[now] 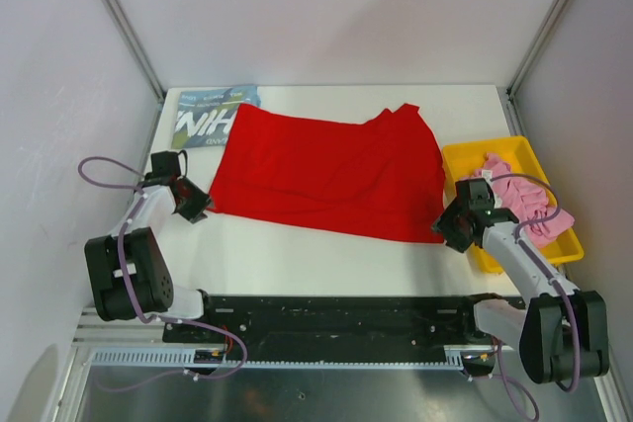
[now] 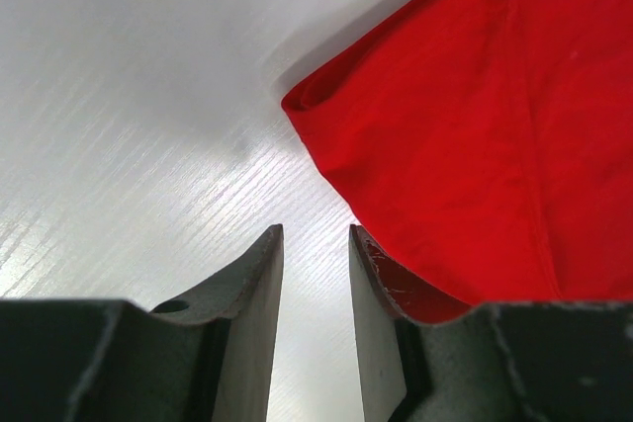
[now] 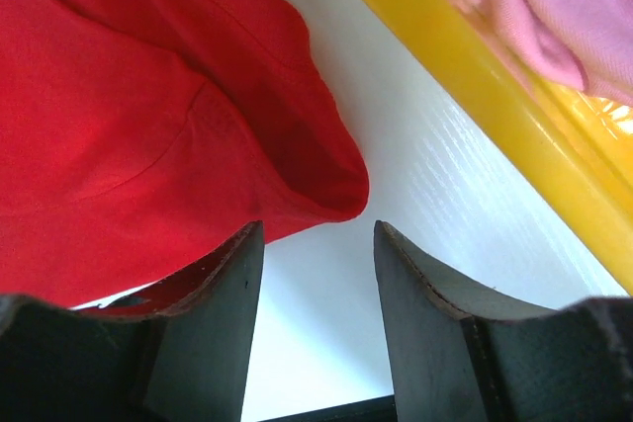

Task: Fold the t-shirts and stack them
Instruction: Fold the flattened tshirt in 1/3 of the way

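Stage: early, no stack yet

- You have the red t-shirt (image 1: 326, 170) laid out across the middle of the table (image 1: 297, 254), plain side up. It looks flattened, perhaps doubled once. I can't tell how many layers there are, and it is not down to a compact fold.
- Blue t-shirt (image 1: 203, 118) sits at the far left corner with its white letters showing. Its right edge is tucked under the red one, and it reads as folded small.
- Pink t-shirt (image 1: 514, 195) lies bunched in the yellow tray (image 1: 475, 150) on your right, untouched and unfolded.
- Left gripper (image 1: 195, 207) is low at the red shirt's near left corner. In the wrist view its fingers stand a narrow gap apart with only bare table between them, cloth just beside the right finger.
- Right gripper (image 1: 447, 227) is at the near right corner, between shirt and tray, jaws parted and empty, with the hem just ahead.

Left for you, by my reading: pinch both near corners, finish folding the red, then do the pink and pile all three
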